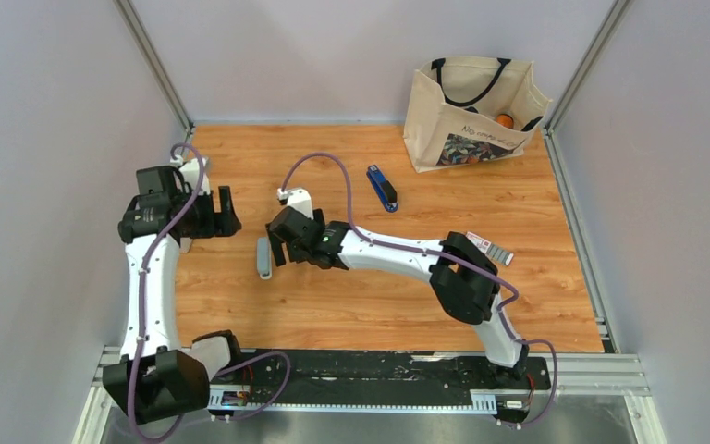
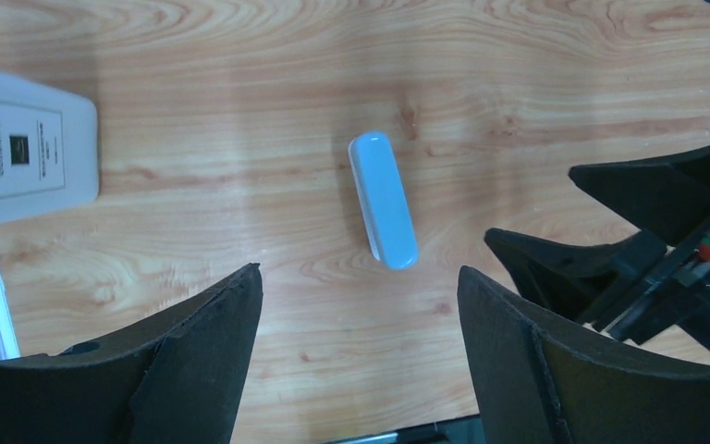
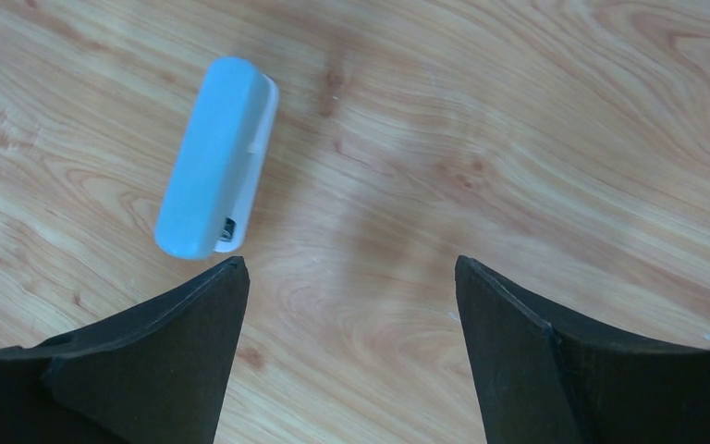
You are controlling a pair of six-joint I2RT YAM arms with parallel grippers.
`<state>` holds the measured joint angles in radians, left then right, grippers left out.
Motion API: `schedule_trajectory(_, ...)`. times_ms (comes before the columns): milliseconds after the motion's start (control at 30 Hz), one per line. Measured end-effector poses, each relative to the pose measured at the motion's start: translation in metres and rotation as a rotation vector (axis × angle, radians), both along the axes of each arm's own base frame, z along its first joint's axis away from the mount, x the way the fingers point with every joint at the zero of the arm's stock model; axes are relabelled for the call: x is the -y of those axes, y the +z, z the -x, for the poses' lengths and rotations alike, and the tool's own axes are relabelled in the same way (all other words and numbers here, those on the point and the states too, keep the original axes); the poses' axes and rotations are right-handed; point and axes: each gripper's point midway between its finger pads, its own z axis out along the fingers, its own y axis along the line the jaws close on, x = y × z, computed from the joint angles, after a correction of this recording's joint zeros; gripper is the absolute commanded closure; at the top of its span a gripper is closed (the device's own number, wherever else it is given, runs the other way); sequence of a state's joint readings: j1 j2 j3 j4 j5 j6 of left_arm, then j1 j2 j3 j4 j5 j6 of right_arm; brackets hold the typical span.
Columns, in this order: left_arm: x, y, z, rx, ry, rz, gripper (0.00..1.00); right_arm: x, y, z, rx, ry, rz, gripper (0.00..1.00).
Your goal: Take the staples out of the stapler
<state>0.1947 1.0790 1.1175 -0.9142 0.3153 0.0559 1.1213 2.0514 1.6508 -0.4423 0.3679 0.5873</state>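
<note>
1. the stapler (image 1: 382, 188) lies flat on the wooden table (image 1: 333, 314), toward the left, close beside the right claw.
2. the left claw (image 2: 361, 361) is spread wide and holds nothing.
3. the right claw (image 3: 351, 351) is spread wide and empty, just beside the pale blue stapler.
</note>
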Motion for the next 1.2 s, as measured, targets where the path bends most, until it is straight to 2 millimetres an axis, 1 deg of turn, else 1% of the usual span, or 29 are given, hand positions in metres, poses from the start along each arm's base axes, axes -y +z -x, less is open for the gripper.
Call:
schedule_trajectory(100,-0.014,-0.003,0.005,-0.028,0.026,0.054,0.14,-0.022,-0.003,0.003,-0.003,0.023,0.004,0.16)
schedule_trajectory(167,-0.020,-0.003,0.005,-0.050,0.032,0.082,0.14,-0.036,-0.005,0.005,0.000,0.036,-0.004,0.16)
schedule_trajectory(233,-0.025,-0.006,0.004,-0.077,0.024,0.111,0.14,-0.049,-0.006,0.009,0.002,0.051,-0.011,0.17)
schedule_trajectory(300,-0.026,-0.011,0.004,-0.105,0.012,0.136,0.14,-0.057,-0.010,0.013,-0.002,0.060,-0.014,0.18)
schedule_trajectory(367,-0.026,-0.016,0.007,-0.129,0.000,0.151,0.14,-0.064,-0.015,0.016,-0.008,0.069,-0.018,0.18)
schedule_trajectory(500,-0.024,-0.018,0.013,-0.125,-0.017,0.148,0.14,-0.072,-0.027,0.020,-0.019,0.076,-0.009,0.20)
schedule_trajectory(667,-0.022,-0.016,0.021,-0.098,-0.033,0.125,0.15,-0.083,-0.042,0.016,-0.022,0.073,-0.003,0.25)
schedule_trajectory(800,-0.022,-0.016,0.023,-0.091,-0.045,0.112,0.15,-0.092,-0.053,0.011,-0.019,0.064,0.006,0.31)
schedule_trajectory(833,-0.022,-0.017,0.024,-0.092,-0.047,0.108,0.15,-0.092,-0.056,0.010,-0.019,0.063,0.010,0.35)
schedule_trajectory(900,-0.023,-0.022,0.027,-0.098,-0.045,0.096,0.15,-0.092,-0.062,0.009,-0.018,0.058,0.022,0.46)
schedule_trajectory(967,-0.024,-0.028,0.031,-0.107,-0.040,0.080,0.15,-0.091,-0.065,0.008,-0.014,0.057,0.029,0.55)
schedule_trajectory(1033,-0.026,-0.032,0.034,-0.109,-0.034,0.062,0.15,-0.091,-0.066,0.008,-0.014,0.056,0.034,0.58)
schedule_trajectory(1100,-0.028,-0.034,0.036,-0.108,-0.031,0.050,0.15,-0.091,-0.066,0.008,-0.014,0.056,0.033,0.65)
schedule_trajectory(1167,-0.029,-0.037,0.038,-0.112,-0.028,0.042,0.16,-0.092,-0.066,0.008,-0.013,0.057,0.030,0.77)
schedule_trajectory(1200,-0.030,-0.037,0.037,-0.112,-0.026,0.039,0.16,-0.092,-0.066,0.008,-0.012,0.058,0.032,0.81)
